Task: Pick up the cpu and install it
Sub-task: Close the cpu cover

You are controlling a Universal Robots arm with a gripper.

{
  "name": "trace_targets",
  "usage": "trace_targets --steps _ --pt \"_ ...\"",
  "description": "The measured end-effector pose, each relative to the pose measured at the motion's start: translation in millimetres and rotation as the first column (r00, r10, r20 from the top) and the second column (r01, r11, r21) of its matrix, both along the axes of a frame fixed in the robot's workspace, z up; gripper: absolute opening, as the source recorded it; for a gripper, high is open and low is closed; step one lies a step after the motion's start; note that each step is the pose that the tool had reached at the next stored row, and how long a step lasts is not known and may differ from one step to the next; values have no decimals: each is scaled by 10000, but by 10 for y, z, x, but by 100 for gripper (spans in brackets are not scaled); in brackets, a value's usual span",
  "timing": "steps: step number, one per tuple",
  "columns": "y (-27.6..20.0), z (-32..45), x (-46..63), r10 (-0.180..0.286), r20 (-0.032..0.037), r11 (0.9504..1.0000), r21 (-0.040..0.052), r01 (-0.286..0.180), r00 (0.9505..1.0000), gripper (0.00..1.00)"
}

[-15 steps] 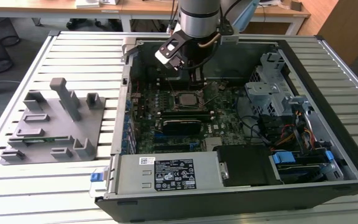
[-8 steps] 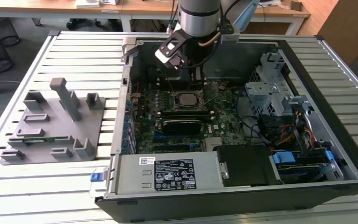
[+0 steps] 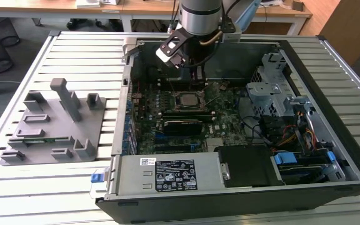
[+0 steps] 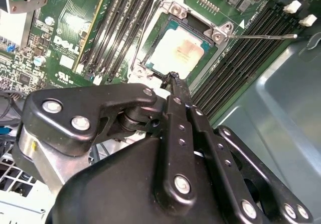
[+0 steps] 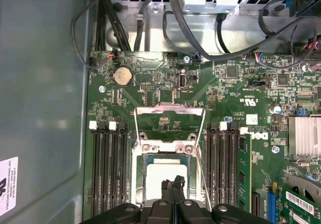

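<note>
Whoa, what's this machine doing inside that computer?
A robot arm reaches into an open computer case that lies on a slatted table. The cpu lies flat in its socket on the motherboard, and the socket's metal frame is flipped open. The gripper holds nothing. Its fingers are shut together, with their tip a few centimetres above the cpu.
</note>
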State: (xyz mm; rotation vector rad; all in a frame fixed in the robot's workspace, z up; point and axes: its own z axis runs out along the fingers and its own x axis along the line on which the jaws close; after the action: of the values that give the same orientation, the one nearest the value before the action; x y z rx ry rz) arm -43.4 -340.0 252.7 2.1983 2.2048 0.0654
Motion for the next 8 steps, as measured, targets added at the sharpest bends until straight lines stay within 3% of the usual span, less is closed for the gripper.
trace_targets --steps 8 --pt "0 46 0 -1 -5 10000 -1 1 10000 11"
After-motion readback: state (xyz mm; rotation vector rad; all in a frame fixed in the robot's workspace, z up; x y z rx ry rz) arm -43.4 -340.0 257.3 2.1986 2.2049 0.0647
